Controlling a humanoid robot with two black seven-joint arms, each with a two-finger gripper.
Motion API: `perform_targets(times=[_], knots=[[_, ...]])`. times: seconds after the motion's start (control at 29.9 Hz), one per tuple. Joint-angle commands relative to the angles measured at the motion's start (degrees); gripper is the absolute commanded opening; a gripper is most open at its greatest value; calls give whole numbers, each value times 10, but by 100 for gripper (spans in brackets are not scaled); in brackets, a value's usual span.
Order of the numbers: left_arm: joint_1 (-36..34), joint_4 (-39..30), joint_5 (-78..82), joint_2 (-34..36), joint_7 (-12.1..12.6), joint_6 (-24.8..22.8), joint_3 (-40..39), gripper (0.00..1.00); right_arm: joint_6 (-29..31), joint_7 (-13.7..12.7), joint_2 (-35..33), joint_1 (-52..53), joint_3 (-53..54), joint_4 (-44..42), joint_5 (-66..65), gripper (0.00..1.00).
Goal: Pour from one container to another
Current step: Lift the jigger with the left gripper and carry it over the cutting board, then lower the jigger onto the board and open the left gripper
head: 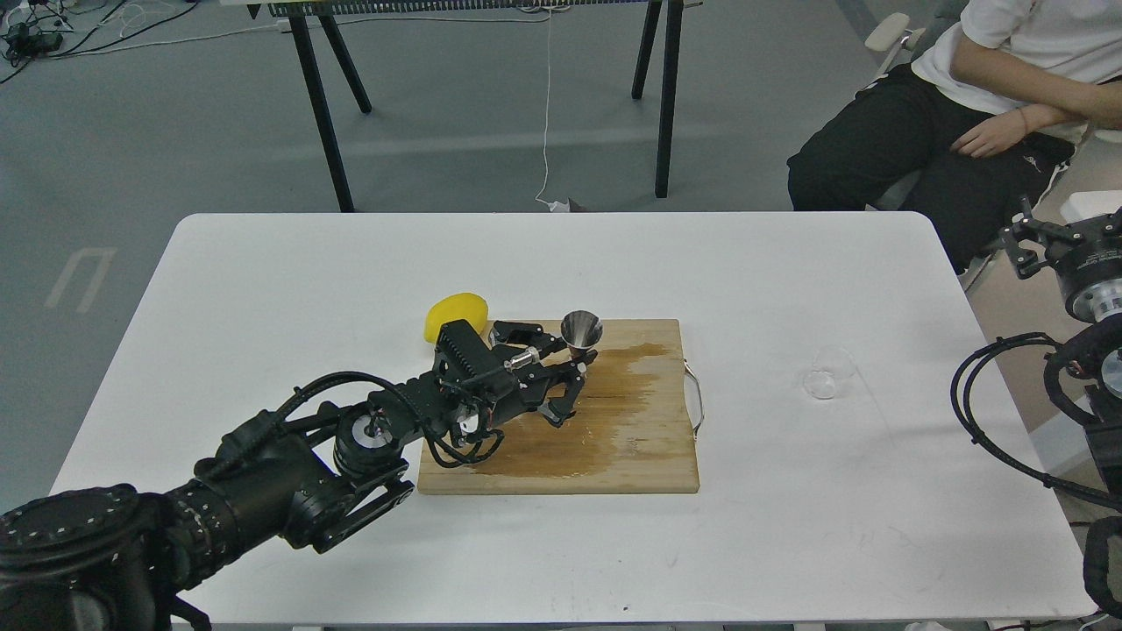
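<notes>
While the left end effector reaches over the wooden cutting board, its fingers stand on either side of the lower cone of the steel jigger, apparently closed on it, though the dark fingers make the contact hard to confirm. That jigger stands upright, long axis vertical, its open upper cone facing up just above the fingertips; whether anything is inside cannot be told. A darker wet-looking stain spreads across the board just right of the end effector. Just behind the wrist of this arm, a yellow lemon lies on the white surface, touching the board's far left corner.

Well to the right of the left end effector, off the board, the clear glass cup stands on the surface, upright; its contents are too faint to judge. The right end effector hangs at the surface's right edge, well apart from the cup, its fingers open.
</notes>
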Motion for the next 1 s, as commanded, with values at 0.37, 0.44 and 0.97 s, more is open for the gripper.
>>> perform_targets(times=[0.37, 0.44, 0.97], knots=[[0, 0, 0, 0, 1, 1, -4, 55, 0, 0, 1, -1, 0, 0, 0, 100], [-1, 0, 0, 0, 1, 1, -4, 55, 0, 0, 1, -2, 0, 0, 0, 100], [-6, -9, 0, 0, -2, 46, -27, 91, 0, 0, -1, -2, 0, 0, 0, 100]])
